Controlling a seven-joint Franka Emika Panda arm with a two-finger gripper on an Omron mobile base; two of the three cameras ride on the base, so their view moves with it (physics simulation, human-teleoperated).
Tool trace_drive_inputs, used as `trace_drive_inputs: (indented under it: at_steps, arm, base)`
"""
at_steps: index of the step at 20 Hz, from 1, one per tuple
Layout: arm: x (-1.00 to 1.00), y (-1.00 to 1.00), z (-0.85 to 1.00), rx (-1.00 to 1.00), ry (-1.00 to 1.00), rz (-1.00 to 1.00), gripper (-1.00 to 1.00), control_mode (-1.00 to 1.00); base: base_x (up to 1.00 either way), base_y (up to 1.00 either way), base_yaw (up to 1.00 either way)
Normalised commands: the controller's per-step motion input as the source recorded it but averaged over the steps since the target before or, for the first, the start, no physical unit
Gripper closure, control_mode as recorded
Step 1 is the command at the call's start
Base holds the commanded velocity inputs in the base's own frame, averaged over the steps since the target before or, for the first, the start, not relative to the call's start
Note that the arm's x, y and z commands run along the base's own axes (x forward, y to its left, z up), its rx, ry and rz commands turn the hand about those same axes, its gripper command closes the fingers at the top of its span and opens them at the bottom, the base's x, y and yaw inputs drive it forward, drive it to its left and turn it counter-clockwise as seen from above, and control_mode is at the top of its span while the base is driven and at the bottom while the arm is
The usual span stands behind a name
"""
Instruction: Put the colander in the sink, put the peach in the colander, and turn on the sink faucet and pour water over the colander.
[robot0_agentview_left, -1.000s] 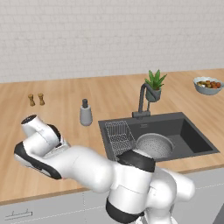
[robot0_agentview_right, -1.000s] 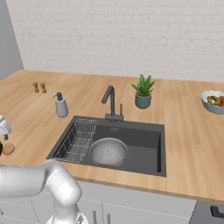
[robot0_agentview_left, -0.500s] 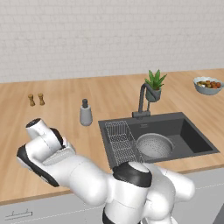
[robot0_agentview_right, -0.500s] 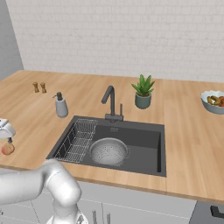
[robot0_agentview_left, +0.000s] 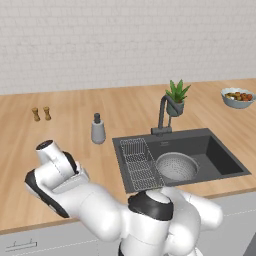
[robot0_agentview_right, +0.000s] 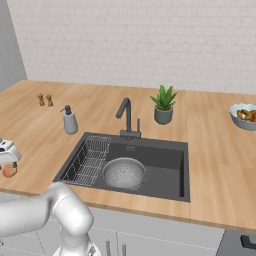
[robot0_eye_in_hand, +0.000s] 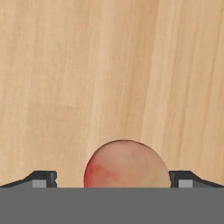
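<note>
The peach (robot0_eye_in_hand: 126, 164) lies on the wooden counter (robot0_eye_in_hand: 109, 65), well to the left of the sink (robot0_agentview_right: 160, 160) and near the counter's front edge. It is round, pale orange-pink over most of its surface, with a red blush on one lower side. In the hand view it sits between the two dark fingertips (robot0_eye_in_hand: 43, 178), which stand apart on either side with a gap to the fruit; the jaws are released. In the right base view the gripper (robot0_agentview_right: 7, 159) sits directly over the peach at the left edge. The colander (robot0_agentview_right: 124, 172), grey and perforated, sits upright in the sink basin beside the wire rack (robot0_agentview_right: 90, 160). The sink faucet (robot0_agentview_right: 127, 117) stands behind the basin.
</note>
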Motion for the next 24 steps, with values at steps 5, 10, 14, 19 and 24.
trace_drive_inputs:
  at_steps: [5, 10, 14, 19, 24]
  arm:
    - [-0.01, -0.04, -0.2, 0.07, 0.0, 0.0, -1.0, -1.0]
    - [-0.28, -0.07, -0.1, 0.02, 0.0, 0.0, -1.0, -1.0]
    - [-0.25, -0.07, -0.13, 0.01, -0.01, 0.0, -1.0, -1.0]
    - [-0.05, -0.16, -0.07, 0.0, -0.01, 0.0, -1.0, -1.0]
    - [0.0, -0.22, -0.23, 0.0, 0.0, 0.0, -1.0, -1.0]
  base:
    - [0.0, 0.0, 0.0]
    - [0.0, 0.0, 0.0]
    - [0.0, 0.0, 0.0]
    - [0.0, 0.0, 0.0]
    - [0.0, 0.0, 0.0]
